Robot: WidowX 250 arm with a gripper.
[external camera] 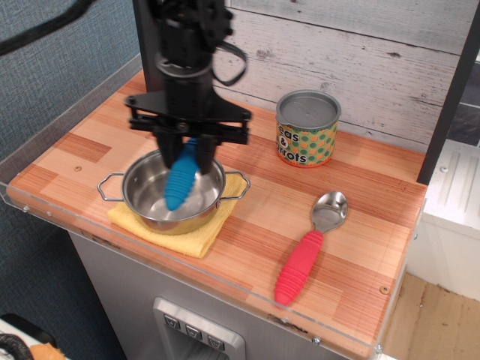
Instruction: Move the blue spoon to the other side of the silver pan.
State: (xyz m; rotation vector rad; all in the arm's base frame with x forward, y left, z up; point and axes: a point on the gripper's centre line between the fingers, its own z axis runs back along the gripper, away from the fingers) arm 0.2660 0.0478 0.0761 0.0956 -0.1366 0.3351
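My gripper [187, 148] is shut on the blue spoon [179, 180], holding it by its upper end so the thick ribbed blue handle hangs down. The metal head is hidden between the fingers. The spoon hangs in the air over the silver pan [154, 201], in front of the pan's bowl in this view. The pan is a small shiny steel pot with two wire loop handles. It sits on a yellow cloth [196, 240] at the front left of the wooden counter.
A red-handled spoon [309, 248] lies to the right of the pan. A printed tin can [307, 129] stands at the back near the plank wall. A dark post [150, 45] rises at the back left. A clear acrylic rim [225, 281] edges the counter front.
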